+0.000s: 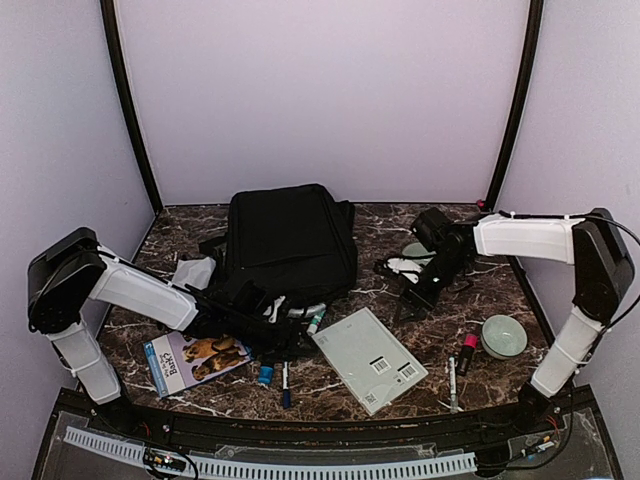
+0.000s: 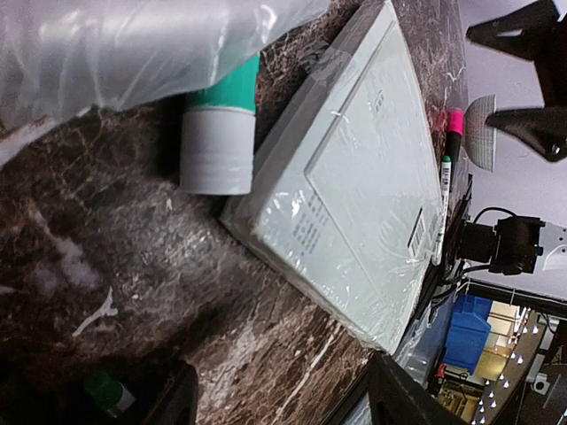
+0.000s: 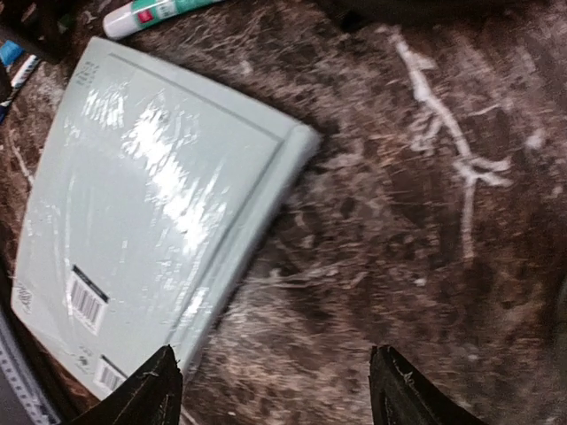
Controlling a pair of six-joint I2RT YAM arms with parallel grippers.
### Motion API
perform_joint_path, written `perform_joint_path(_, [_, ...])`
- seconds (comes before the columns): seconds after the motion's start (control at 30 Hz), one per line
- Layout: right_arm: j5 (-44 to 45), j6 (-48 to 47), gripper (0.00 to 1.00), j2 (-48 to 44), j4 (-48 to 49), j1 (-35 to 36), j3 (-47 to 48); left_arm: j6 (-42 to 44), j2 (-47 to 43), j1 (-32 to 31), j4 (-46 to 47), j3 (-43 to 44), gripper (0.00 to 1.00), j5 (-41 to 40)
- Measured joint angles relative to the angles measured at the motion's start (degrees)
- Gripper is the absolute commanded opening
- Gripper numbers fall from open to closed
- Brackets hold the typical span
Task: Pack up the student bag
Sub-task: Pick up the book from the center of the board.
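— Where the surface (image 1: 330, 395) comes closest to the arms, what is seen?

— A picture book with dogs on its cover (image 1: 195, 360) is laid flat at the left, with a pen (image 1: 285, 381) near it. A pale shrink-wrapped flat pack (image 1: 370, 360) is placed at the middle. A white marker (image 1: 452, 381), a pink highlighter (image 1: 467, 352) and a pale green bowl (image 1: 503, 336) are set out to the right. Everything is spread apart, probably so that each piece can be taken singly.

— And how are the hands held?

— The left hand (image 2: 283, 403) is held low over the surface by the pack's corner, fingers spread with nothing between them. A green-and-white glue stick (image 2: 221, 133) is seen straight ahead of it. The right hand (image 3: 275, 398) is likewise released and empty, pointed down over bare surface beside the pack's other edge. Both are judged to be readied for a pick, but which item is meant cannot be told.

— Where is the student bag found?

— The student bag (image 1: 290, 240) is laid flat at the far middle, between the two arms. Its near end is turned toward the loose items, presumably so that things can be slid in from the front. Whether its mouth is unzipped cannot be told.
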Motion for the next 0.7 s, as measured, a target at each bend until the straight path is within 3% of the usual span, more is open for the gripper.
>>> perform_joint_path(0.27, [-10.40,7.65,0.68,3.28,-0.11,0.31,-4.83,-9.57,0.83,-1.92,5.16,-0.68,0.73,-3.08])
perform_joint_path(0.7, [-21.94,14.27,0.47,9.62,2.21,-0.17,-5.81,-23.30,8.22,-4.66,15.39,2.67,0.75,-2.01])
